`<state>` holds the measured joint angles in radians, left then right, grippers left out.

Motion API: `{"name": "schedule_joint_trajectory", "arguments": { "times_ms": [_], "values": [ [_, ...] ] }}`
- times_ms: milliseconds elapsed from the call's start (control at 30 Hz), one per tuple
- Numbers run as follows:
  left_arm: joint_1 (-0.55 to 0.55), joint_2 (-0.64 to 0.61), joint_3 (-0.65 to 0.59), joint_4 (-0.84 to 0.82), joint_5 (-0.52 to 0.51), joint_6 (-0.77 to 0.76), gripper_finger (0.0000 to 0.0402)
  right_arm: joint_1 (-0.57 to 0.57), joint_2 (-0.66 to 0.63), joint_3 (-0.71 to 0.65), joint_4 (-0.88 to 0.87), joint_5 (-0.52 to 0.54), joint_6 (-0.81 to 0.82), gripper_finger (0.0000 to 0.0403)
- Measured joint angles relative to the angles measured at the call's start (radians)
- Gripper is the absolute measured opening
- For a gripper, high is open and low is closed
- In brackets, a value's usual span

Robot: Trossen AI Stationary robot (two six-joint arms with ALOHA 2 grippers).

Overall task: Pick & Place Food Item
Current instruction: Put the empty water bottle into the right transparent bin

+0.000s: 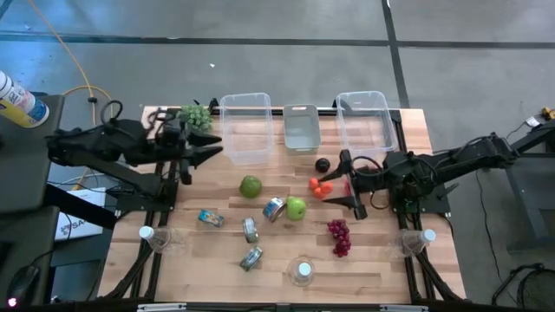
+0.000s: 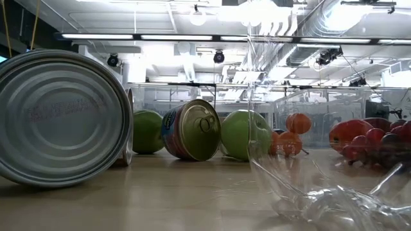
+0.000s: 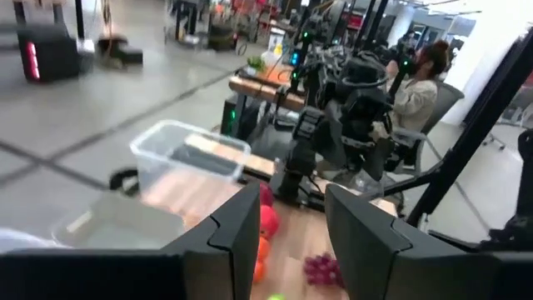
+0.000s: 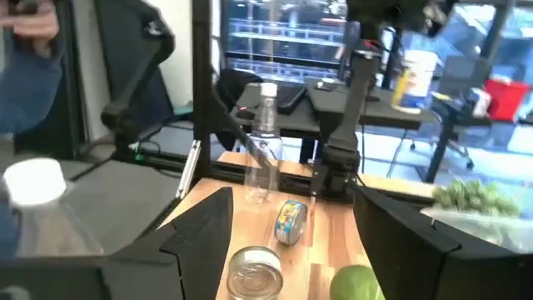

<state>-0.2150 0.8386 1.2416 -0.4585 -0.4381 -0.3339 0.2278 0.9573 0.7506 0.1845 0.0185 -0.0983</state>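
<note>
Two clear bins (image 1: 302, 127) and a grey one line the wooden surface (image 1: 381, 260) at twelve o'clock. Green apples (image 1: 251, 185), cans (image 1: 250, 230) and grapes (image 1: 338, 236) lie centrally. Left pincer (image 1: 211, 145) and right pincer (image 1: 349, 184) both stand apart, holding nothing. A seated person (image 3: 414, 87) shows beyond.

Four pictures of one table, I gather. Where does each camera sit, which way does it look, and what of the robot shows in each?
High view: overhead, straight down; both arms, left gripper open by the clear bin, right gripper open near the tomatoes.
Low view: at tabletop height, level past a can and green apple; no robot.
Left wrist view: across the table; own fingers, the right arm beyond.
Right wrist view: the opposite way; own fingers.
Shared: the high and low views both show the green apple.
</note>
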Motion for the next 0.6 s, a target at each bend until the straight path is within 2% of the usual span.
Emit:
{"name": "schedule_joint_trajectory", "arguments": {
  "times_ms": [200, 467, 600],
  "values": [
    [0.000, 0.008, 0.000, -0.043, 0.000, -0.018, 0.0131, -0.001, -0.001, 0.000, 0.021, 0.078, -0.081, 0.0240],
    [0.000, 0.009, 0.000, -0.109, 0.000, -0.033, 0.0131, -0.001, 0.015, 0.000, 0.019, 0.091, -0.145, 0.0240],
    [0.000, 0.007, 0.000, -0.110, 0.000, -0.034, 0.0131, -0.001, 0.022, 0.001, 0.058, 0.183, -0.166, 0.0240]
  ]
}}
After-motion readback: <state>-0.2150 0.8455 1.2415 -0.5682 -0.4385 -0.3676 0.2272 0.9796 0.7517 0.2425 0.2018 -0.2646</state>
